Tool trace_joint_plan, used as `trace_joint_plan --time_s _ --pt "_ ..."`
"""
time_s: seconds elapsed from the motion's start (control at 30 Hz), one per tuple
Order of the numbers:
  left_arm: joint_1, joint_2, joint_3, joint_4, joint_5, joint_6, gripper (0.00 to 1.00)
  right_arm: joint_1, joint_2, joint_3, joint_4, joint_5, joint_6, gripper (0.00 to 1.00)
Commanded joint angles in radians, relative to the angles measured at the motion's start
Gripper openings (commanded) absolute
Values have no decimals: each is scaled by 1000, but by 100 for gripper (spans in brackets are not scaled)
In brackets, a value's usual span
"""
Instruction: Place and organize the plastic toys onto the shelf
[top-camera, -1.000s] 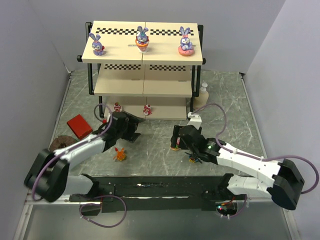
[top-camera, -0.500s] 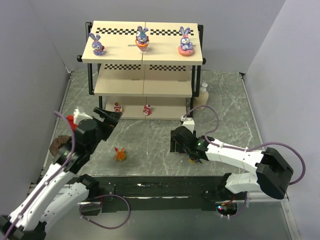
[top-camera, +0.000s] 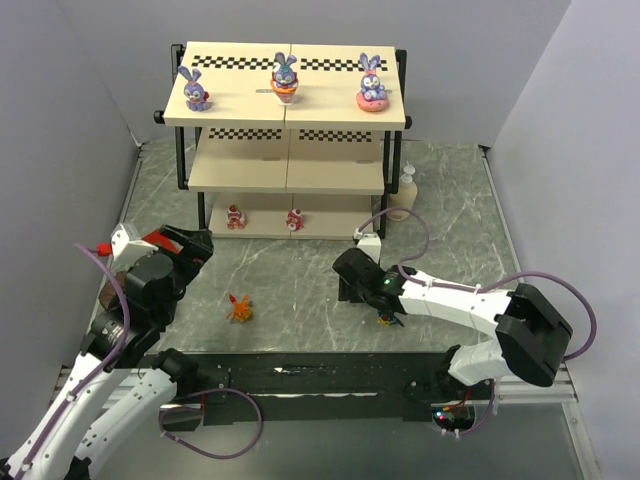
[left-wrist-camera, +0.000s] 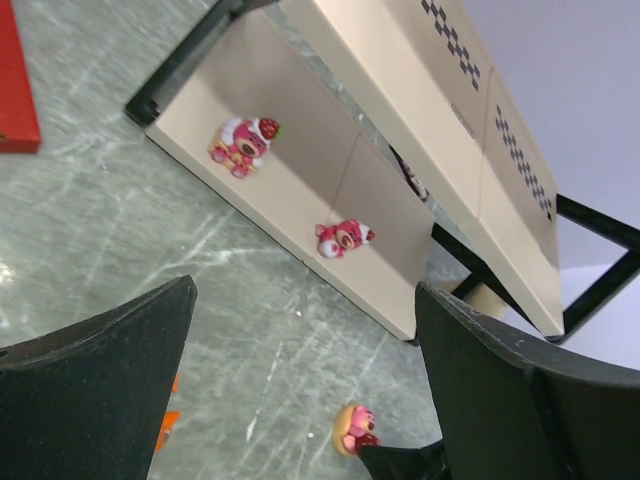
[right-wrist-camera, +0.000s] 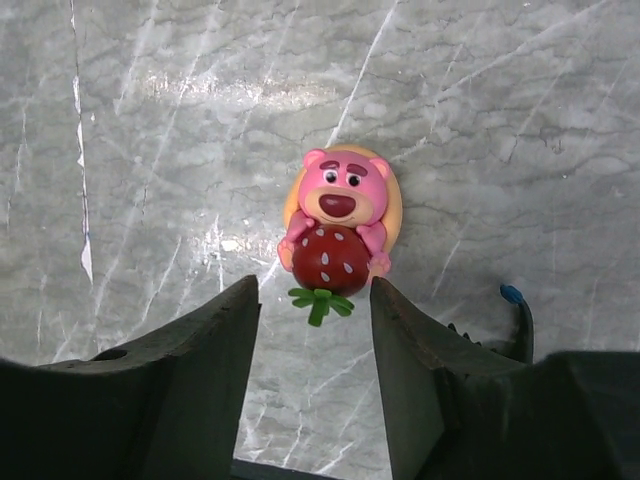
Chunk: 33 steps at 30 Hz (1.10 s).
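We log the right gripper (right-wrist-camera: 312, 292) low over the counter (top-camera: 290, 275), parted, with nothing clamped. Its fingers flank the lower end of a pink bear toy (right-wrist-camera: 337, 225) holding a strawberry, with small gaps on both sides. The bear faces the wrist camera.

The left gripper (top-camera: 186, 246) is up at the left, spread wide and empty, aimed toward the shelf (top-camera: 286, 176).

- **Top board:** three purple bunnies (top-camera: 284, 78) in a row.
- **Bottom board:** two more pink figures (left-wrist-camera: 245, 143), apart from each other.
- **Counter:** an orange spiky toy (top-camera: 239, 308) between the arms, and a dark blue-yellow toy (top-camera: 386, 319) just beside the right arm.

A cream bottle (top-camera: 405, 192) stands by the shelf's right leg. The red block (left-wrist-camera: 14, 85) is at the left.
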Motion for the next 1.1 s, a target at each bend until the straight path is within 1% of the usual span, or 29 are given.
trace_joint_plan --time_s 0.0,0.2,0.3,0.33,0.4,0.43,0.53,0.6,0.73,0.9,1.07 --pt "0 -15 22 -17 -64 56 96 11 30 53 -19 8 18 55" --pt "0 -16 18 -7 -67 59 97 13 75 79 -51 17 24 55" --pt "0 -19 15 -4 -72 64 96 10 84 82 -54 27 25 50" --pt "0 -21 13 -3 -72 65 96 11 87 84 -53 30 27 44" --pt "0 -22 13 0 -70 67 96 10 90 90 -48 39 28 35" --pt "2 -22 13 0 -70 67 96 10 93 90 -44 44 24 24" --pt "0 -25 13 -4 -73 67 96 11 104 104 -31 62 19 12" --pt "0 -25 15 -6 -73 70 96 10 109 120 -31 91 13 8" --pt "0 -29 18 -12 -81 73 96 5 118 148 -13 129 -8 4" --pt "0 -35 18 -13 -81 76 96 -3 161 229 -24 189 -33 0" --pt "0 -36 16 -17 -73 76 96 -24 197 278 -14 223 -53 0"
